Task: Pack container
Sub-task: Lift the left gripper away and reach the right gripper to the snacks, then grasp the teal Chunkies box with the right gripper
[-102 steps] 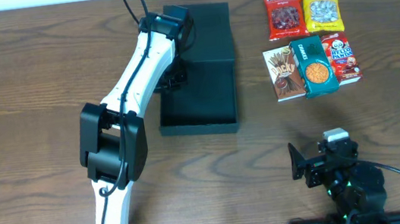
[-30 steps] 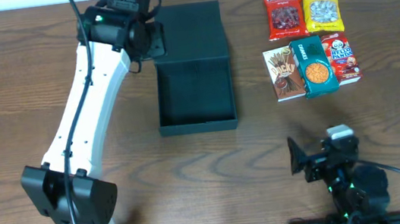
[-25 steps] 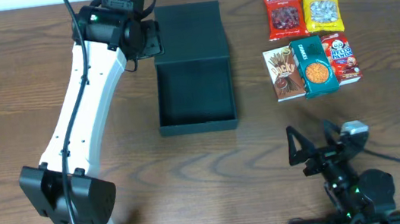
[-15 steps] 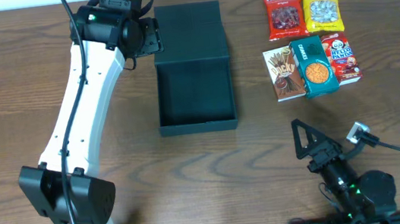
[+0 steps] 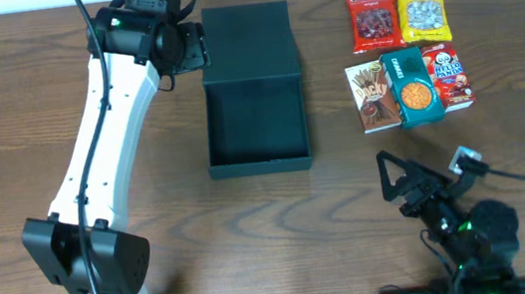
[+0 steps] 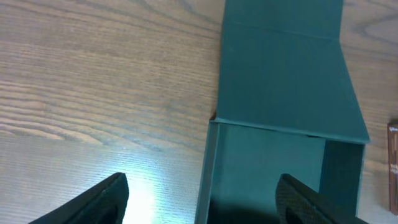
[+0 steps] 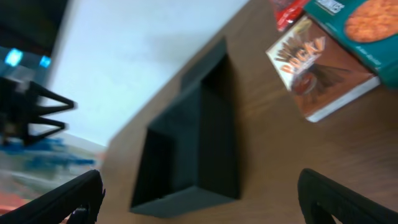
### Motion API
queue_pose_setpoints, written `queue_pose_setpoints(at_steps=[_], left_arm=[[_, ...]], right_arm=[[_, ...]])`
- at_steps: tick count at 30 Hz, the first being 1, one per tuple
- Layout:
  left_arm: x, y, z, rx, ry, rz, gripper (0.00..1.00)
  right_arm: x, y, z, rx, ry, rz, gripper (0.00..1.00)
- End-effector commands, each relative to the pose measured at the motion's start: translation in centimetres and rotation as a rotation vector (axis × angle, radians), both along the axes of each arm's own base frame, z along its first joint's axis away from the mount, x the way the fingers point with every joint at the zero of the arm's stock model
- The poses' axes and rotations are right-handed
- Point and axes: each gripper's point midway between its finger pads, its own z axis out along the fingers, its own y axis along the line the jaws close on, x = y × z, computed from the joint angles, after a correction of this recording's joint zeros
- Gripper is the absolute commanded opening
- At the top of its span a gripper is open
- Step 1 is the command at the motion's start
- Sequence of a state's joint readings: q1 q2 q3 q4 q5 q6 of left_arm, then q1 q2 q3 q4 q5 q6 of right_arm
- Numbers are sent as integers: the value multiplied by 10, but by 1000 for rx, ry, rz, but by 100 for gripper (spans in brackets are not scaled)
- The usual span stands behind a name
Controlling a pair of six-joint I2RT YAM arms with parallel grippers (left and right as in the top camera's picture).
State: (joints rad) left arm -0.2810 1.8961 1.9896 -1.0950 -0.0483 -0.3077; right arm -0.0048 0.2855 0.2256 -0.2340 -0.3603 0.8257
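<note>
Starting at the far left, it's just bare wood-grain table (image 5: 9,128) and the white left arm reaching up to the back edge. The left tool (image 5: 192,47) sits just beside the container's top-left corner, at the level of the lid flap and not touching it. In the left wrist view its fingers (image 6: 107,198) are spread wide with nothing between them, and the box's left wall runs down the middle of the gap below.

Next over is the container (image 5: 255,118), roughly mid-table. It's a dark teal-black matte cardboard box, shallow and squarish, and it's open: the tray is toward the near side and the hinged lid lies flat behind it. The inside looks empty as far as I can see.

To the right of that is a cluster of snacks: a red bag (image 5: 372,18) and a yellow bag (image 5: 420,10) at the back, then a Pocky box (image 5: 369,97), a small teal box with an orange circle (image 5: 412,86) and a red Hello Panda pack (image 5: 448,74) in front.

The right tool (image 5: 403,182) is at the near right, below the snacks and well apart from the container. Its jaws are spread wide and hold nothing; its wrist view is blurry but shows the container (image 7: 205,143) out ahead.
</note>
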Motion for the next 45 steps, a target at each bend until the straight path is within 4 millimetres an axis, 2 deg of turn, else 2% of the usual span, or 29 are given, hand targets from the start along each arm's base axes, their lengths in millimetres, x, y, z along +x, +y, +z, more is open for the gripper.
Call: queue_pose_setpoints(at_steps=[1,8,10,16,20,27,32,40,45], left_arm=[[3,6,10,4,-27,-8,78],[4,14,10,4,-27,11,79],[5,17,10,4,-28,18,84],[9,24,12,-4,-37,34,97],[12,26,13,-23,-44,37,95],[18,24,17,-50,-70,32,95],[20,23,18,-52,-78,32,95],[20,23,18,-59,-78,39,95],[20,23,18,-59,-78,38,95]], right_arm=[[10,-4,20,-134,-14,40,99],[43,-25,27,-340,139,65,99],[55,-35,25,-405,198,66,99],[95,-58,5,-585,368,102,99],[121,-74,-10,-678,481,129,99],[145,-102,-43,-824,661,150,99],[160,-112,-65,-912,689,192,99],[189,-123,-98,-958,663,200,99],[196,-128,-114,-954,671,192,99]])
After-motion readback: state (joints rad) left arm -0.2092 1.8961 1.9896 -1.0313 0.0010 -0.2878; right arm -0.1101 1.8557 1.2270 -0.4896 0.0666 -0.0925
